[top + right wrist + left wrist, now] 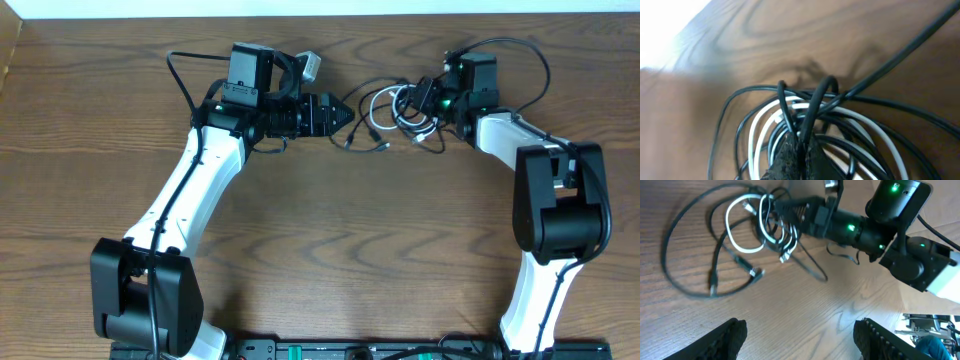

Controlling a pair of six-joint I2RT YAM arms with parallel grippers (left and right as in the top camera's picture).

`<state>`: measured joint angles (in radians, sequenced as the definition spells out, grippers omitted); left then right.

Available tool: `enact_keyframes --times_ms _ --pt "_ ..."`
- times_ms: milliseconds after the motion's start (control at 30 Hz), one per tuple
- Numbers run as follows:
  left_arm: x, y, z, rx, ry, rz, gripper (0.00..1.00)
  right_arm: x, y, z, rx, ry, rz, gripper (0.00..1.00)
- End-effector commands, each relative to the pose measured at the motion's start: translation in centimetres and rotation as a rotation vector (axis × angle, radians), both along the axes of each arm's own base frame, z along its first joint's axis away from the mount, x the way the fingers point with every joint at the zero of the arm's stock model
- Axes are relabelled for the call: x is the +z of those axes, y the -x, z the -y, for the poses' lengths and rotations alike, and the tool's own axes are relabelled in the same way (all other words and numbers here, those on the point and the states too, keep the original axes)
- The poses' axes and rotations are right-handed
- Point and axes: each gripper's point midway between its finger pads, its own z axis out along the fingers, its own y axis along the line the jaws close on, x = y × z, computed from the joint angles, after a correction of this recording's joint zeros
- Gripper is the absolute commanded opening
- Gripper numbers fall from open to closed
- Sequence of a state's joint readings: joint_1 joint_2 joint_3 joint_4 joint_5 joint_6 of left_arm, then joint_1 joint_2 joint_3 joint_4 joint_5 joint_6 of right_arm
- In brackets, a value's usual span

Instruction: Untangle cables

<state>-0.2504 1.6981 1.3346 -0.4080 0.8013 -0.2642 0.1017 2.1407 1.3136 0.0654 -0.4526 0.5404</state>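
Observation:
The black cable (372,122) and the white cable (408,118) lie tangled in loops at the table's back middle. In the left wrist view the black cable (687,287) makes wide loops on the left and the white cable (742,247) coils inside them. My right gripper (428,97) is shut on a black cable strand (812,107) in the knot, with white loops (757,140) around its fingers (800,150). My left gripper (338,113) is open and empty just left of the tangle; its fingers (800,340) frame bare wood.
The wooden table (330,230) reaches its far edge just behind the arms. The right arm's own thicker black wire (535,70) loops behind its wrist. The small grey block (308,66) at the left wrist is its camera.

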Motion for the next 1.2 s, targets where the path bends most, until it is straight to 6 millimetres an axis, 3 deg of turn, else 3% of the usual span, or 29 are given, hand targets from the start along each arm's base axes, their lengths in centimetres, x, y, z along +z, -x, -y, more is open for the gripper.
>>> enact_keyframes --times_ms 0,167,267,567,900,1000,1167 --pt "0.3 -0.6 -0.1 0.005 -0.006 0.028 0.74 7.2 1.8 -2.6 0.188 -0.109 0.101 0.01" --pt "0.4 -0.6 -0.1 0.004 -0.004 0.032 0.74 12.8 5.0 -3.5 0.289 -0.137 0.134 0.01" --pt "0.3 -0.6 -0.1 0.003 -0.005 0.028 0.74 13.8 6.7 -3.3 0.303 -0.116 0.107 0.01" --pt "-1.6 -0.1 1.6 -0.032 -0.024 -0.009 0.74 11.3 10.2 -3.0 0.325 -0.085 -0.069 0.01" --pt "-6.2 2.0 7.3 -0.163 -0.052 -0.059 0.73 11.3 10.4 -3.2 0.336 -0.079 -0.068 0.01" --pt "-7.0 1.9 7.9 -0.177 -0.056 -0.048 0.73 11.2 10.4 -3.2 0.336 -0.079 -0.07 0.01" --pt "-9.2 1.2 7.5 -0.155 -0.104 -0.061 0.59 11.1 10.5 -3.2 0.358 -0.063 -0.057 0.01"
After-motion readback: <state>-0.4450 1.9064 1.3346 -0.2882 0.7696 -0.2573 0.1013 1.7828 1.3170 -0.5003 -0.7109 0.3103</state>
